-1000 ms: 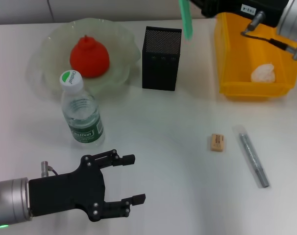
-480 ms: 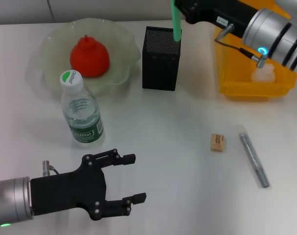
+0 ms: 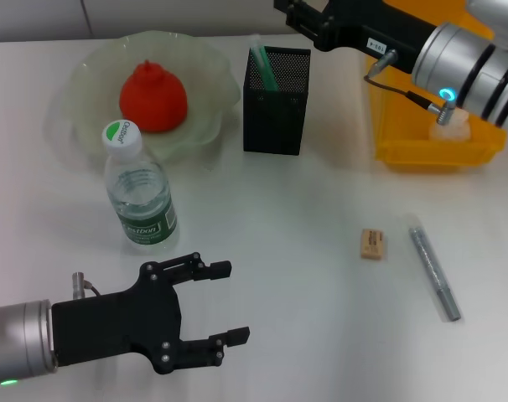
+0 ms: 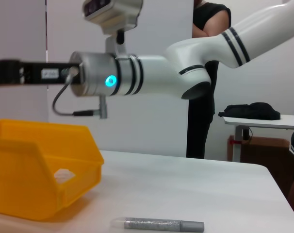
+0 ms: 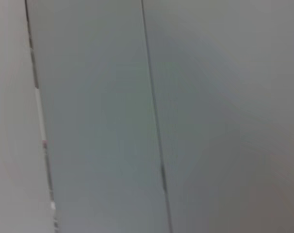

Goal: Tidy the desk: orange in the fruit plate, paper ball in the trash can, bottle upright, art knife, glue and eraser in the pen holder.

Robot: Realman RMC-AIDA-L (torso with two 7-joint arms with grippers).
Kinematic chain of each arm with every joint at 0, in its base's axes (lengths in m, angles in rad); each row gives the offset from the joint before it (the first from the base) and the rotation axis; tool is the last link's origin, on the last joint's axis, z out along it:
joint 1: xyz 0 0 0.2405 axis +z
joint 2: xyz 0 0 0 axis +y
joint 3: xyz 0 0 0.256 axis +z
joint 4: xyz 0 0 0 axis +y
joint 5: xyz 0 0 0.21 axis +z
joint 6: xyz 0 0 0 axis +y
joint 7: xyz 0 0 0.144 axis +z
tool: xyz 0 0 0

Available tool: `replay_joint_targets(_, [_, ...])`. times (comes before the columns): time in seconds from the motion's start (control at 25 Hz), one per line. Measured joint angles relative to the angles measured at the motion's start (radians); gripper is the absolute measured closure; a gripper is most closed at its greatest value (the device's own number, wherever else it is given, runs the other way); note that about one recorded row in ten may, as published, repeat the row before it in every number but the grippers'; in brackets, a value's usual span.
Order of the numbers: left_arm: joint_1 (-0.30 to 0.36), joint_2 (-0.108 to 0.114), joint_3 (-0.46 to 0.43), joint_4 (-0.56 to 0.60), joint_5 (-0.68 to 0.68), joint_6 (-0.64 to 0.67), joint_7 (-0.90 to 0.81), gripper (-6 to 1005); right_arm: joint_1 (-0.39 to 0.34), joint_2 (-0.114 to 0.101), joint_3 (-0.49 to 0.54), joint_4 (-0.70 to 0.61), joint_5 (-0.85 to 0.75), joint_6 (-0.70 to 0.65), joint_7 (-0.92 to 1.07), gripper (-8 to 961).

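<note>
The orange (image 3: 153,96) lies in the pale green fruit plate (image 3: 214,77). The bottle (image 3: 139,197) stands upright in front of the plate. A green stick-shaped item (image 3: 262,69) leans inside the black mesh pen holder (image 3: 276,117). My right gripper (image 3: 298,15) hovers open just above and behind the holder, holding nothing. The eraser (image 3: 371,244) and a grey pen-shaped tool (image 3: 432,274) (image 4: 159,224) lie on the desk at the right. The paper ball (image 4: 64,175) sits in the yellow trash can (image 3: 405,151). My left gripper (image 3: 235,303) rests open near the front left.
The right arm (image 3: 455,59) (image 4: 137,80) reaches across above the yellow trash can (image 4: 40,194). The white desk (image 3: 304,318) stretches between my left gripper and the eraser. The right wrist view holds only a grey wall.
The green item went from hanging in my right gripper above the pen holder to lying inside it, let go. The right gripper moved left. The left arm stayed still.
</note>
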Motion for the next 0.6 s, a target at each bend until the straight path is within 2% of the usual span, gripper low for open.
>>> replay_joint_targets(0.12, [0.0, 0.0, -0.003, 0.0, 0.0, 0.002, -0.001, 216, -0.105, 0.0, -0.017, -0.198, -0.11, -0.001, 0.174, 656])
replay_joint_targets(0.16, [0.0, 0.0, -0.004, 0.0, 0.0, 0.004, -0.002, 216, -0.105, 0.0, -0.017, -0.198, -0.11, -0.001, 0.174, 623])
replay_joint_targets(0.2, [-0.001, 0.0, -0.004, 0.0, 0.0, 0.004, -0.002, 216, -0.182, -0.001, -0.015, -0.364, -0.238, 0.0, 0.346, 589])
replay_joint_targets(0.24, [-0.001, 0.0, -0.004, 0.0, 0.0, 0.004, -0.002, 216, -0.182, -0.001, -0.015, -0.364, -0.238, 0.0, 0.346, 556])
replay_joint_targets(0.28, [-0.002, 0.0, -0.005, 0.0, 0.0, 0.005, -0.002, 216, -0.258, 0.0, -0.009, -0.556, -0.422, -0.012, 0.549, 523])
replay_joint_targets(0.32, [-0.003, 0.001, -0.005, 0.0, 0.0, 0.004, -0.003, 216, -0.258, 0.0, -0.009, -0.556, -0.422, -0.012, 0.549, 489])
replay_joint_targets(0.36, [-0.004, 0.001, -0.005, 0.0, 0.0, 0.004, -0.003, 216, -0.292, 0.002, -0.007, -0.657, -0.53, -0.03, 0.666, 456])
replay_joint_targets(0.4, [-0.006, 0.001, -0.004, 0.0, 0.0, 0.002, -0.003, 216, -0.324, 0.005, 0.0, -0.803, -0.715, -0.075, 0.852, 380])
replay_joint_targets(0.44, [-0.006, 0.001, -0.004, 0.0, 0.0, 0.002, -0.003, 216, -0.324, 0.005, 0.0, -0.803, -0.715, -0.075, 0.852, 303])
replay_joint_targets(0.48, [-0.006, 0.001, -0.004, 0.0, 0.0, 0.002, -0.003, 216, -0.33, 0.007, 0.004, -0.875, -0.824, -0.114, 0.95, 227])
replay_joint_targets(0.56, [-0.01, 0.0, -0.001, 0.0, 0.0, 0.001, -0.004, 216, -0.322, 0.007, 0.012, -0.98, -1.01, -0.213, 1.11, 189])
replay_joint_targets(0.6, [-0.011, -0.001, 0.0, 0.0, 0.0, 0.002, -0.005, 216, -0.286, 0.003, 0.018, -1.026, -1.158, -0.321, 1.231, 170])
